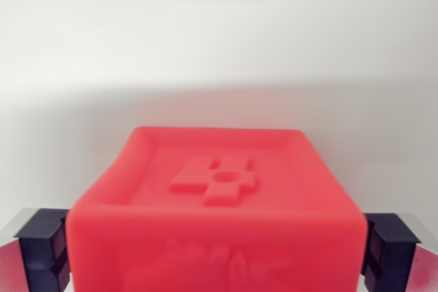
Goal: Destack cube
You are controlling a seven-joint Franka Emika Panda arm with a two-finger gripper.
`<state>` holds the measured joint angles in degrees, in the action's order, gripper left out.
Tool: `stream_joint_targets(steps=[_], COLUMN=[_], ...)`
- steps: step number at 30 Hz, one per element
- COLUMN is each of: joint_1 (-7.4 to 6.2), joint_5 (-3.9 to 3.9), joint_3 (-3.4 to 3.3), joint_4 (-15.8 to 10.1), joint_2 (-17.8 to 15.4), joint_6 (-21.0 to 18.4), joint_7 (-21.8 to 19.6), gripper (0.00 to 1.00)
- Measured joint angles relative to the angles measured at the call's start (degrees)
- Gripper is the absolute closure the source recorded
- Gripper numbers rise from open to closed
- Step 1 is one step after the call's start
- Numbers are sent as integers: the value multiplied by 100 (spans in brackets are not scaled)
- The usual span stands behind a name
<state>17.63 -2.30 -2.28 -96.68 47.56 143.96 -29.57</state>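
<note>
A red cube (219, 210) fills the lower middle of the wrist view, close to the camera. Its upper face has a raised rim and an embossed figure in the middle. My gripper (219, 254) straddles it: one dark blue pad (44, 251) sits at the cube's left side and the other (390, 247) at its right side. Both pads appear to press against the cube's sides, so the gripper is shut on the cube. Anything beneath the cube is hidden.
Behind the cube lies a plain white surface (219, 46) with a soft shadow across its middle. No other object shows.
</note>
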Motion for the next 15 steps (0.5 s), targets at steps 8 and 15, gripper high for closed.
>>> stream_joint_targets(steps=[8,15], joint_1=[-1,-1], joint_5=[0,0], joint_3=[0,0], joint_4=[-1,-32], joint_2=[-2,-90], joint_6=[-2,-40], joint_7=[0,0], gripper=[0,0])
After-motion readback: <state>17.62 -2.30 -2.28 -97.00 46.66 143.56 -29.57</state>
